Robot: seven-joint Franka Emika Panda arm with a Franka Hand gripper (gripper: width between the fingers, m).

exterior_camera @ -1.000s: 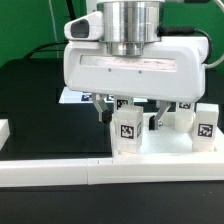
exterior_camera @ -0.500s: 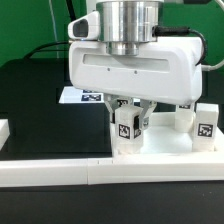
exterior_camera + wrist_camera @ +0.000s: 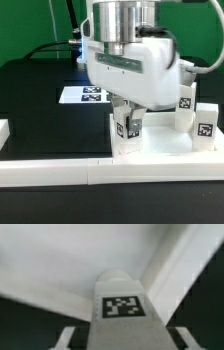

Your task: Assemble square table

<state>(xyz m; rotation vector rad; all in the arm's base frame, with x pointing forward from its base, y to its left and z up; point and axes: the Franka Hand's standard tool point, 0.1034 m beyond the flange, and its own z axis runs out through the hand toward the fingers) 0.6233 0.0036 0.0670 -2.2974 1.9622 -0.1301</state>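
Observation:
The square table top (image 3: 168,146) is a white tray-like plate at the exterior view's right front. One white tagged leg (image 3: 127,128) stands upright at its near left corner. My gripper (image 3: 127,116) is straight above this leg, one finger on each side. In the wrist view the leg (image 3: 122,308) runs up the middle over the white top (image 3: 70,258). A dark strip shows between the leg and each of the fingers (image 3: 68,338), but the jaws are closed on it. Two more tagged legs (image 3: 205,126) (image 3: 185,100) stand at the right.
The marker board (image 3: 85,95) lies on the black table behind the arm. A long white border rail (image 3: 60,172) runs along the front edge, with a white block (image 3: 4,130) at the far left.
The gripper hand has turned about its vertical axis. The leg's tag no longer faces the same way, so the leg has turned with it.

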